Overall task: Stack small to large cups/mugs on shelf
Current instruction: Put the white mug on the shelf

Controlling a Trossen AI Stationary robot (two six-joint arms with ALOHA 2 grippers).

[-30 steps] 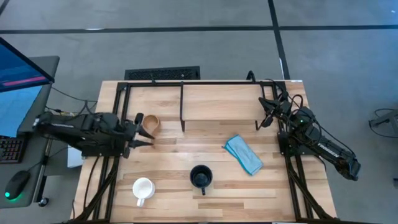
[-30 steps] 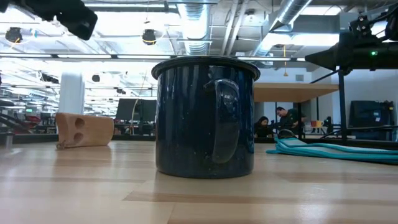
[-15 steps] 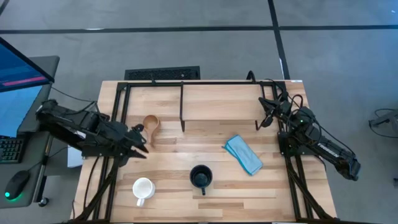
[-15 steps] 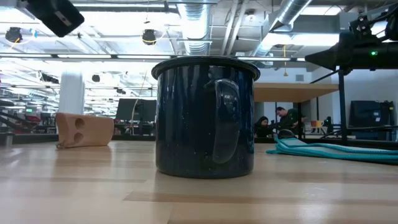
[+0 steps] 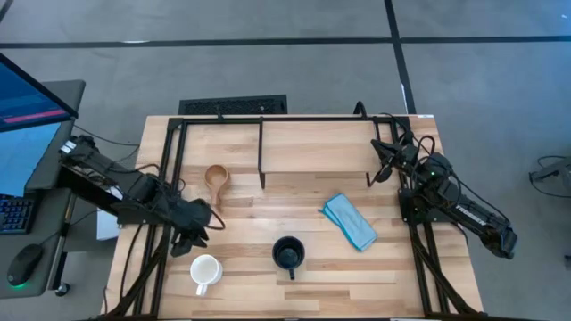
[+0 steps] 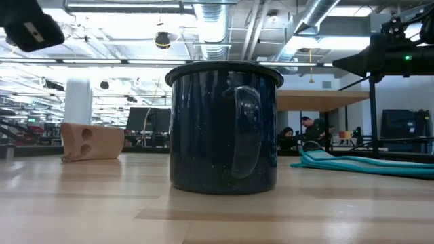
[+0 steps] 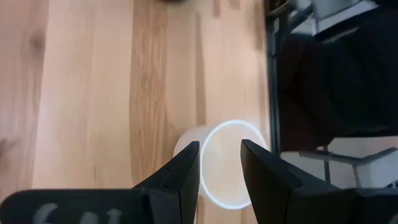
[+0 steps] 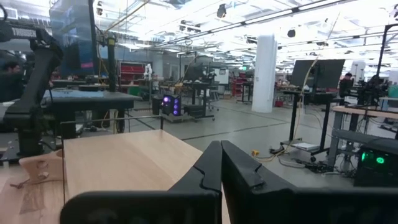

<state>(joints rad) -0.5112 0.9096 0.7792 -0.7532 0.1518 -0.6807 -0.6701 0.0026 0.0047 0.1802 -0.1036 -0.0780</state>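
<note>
A white mug (image 5: 205, 268) stands upright at the table's near left, its handle toward the near edge. A dark navy mug (image 5: 287, 254) stands at the near middle and fills the low view (image 6: 224, 129). A tan mug (image 5: 217, 176) stands farther back on the left, just left of the shelf (image 5: 303, 147) of black bars and a light board. My left gripper (image 5: 192, 235) is open and hovers just beyond the white mug; its wrist view shows the mug's rim (image 7: 231, 165) below its fingertips (image 7: 219, 147). My right gripper (image 8: 221, 147) is shut and waits at the shelf's right end.
A light blue cloth (image 5: 350, 221) lies folded right of the middle, also seen in the low view (image 6: 366, 163). The table's left edge and frame (image 7: 273, 93) run close beside the white mug. Bare wood lies between the mugs and the shelf.
My left gripper has drawn away from the tan mug and gone toward the table's near edge, turning its fingers toward the white mug. The tan mug has stayed where it was.
</note>
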